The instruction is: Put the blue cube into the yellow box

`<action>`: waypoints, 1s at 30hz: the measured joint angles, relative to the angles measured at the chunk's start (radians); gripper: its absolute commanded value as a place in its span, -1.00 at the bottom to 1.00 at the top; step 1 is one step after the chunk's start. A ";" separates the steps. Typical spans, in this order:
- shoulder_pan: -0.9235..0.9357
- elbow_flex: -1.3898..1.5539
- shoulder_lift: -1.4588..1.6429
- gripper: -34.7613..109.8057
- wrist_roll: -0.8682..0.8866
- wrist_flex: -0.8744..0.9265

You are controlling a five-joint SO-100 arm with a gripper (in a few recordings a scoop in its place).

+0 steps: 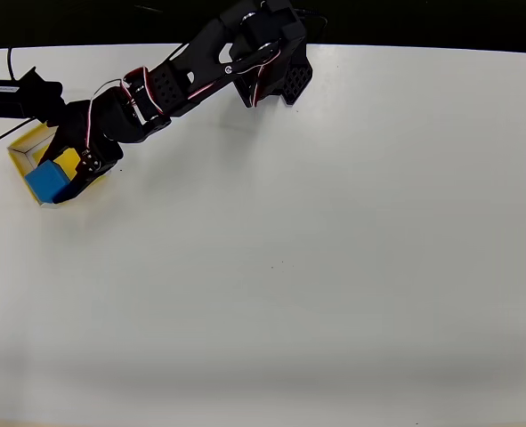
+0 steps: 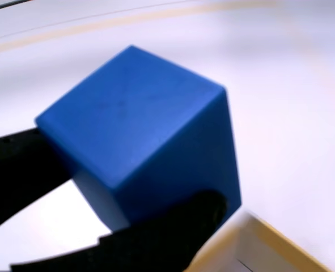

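Observation:
The blue cube hangs over the lower left part of the yellow box at the table's far left in the overhead view. My black gripper is shut on it, fingers either side. In the wrist view the blue cube is very close, pinched between two black fingers, and a pale rim corner of the yellow box shows below right. Much of the box's floor is hidden by the cube and gripper.
The arm's black base stands at the table's back edge, top centre. A black device with cables lies just above the box at the left edge. White tabletop stretches to the right and front.

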 measured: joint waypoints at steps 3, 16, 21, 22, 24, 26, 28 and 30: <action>0.052 0.000 0.000 -0.38 0.000 -0.011; 0.141 -0.028 -0.233 -0.37 -0.006 -0.109; 0.143 -0.110 -0.321 -0.37 -0.006 -0.109; 0.143 -0.124 -0.339 -0.36 0.000 -0.109; 0.143 -0.140 -0.373 -0.34 0.009 -0.120; 0.143 -0.161 -0.417 -0.31 0.012 -0.135; 0.143 -0.172 -0.462 -0.24 0.012 -0.163; 0.143 -0.175 -0.491 -0.16 0.034 -0.186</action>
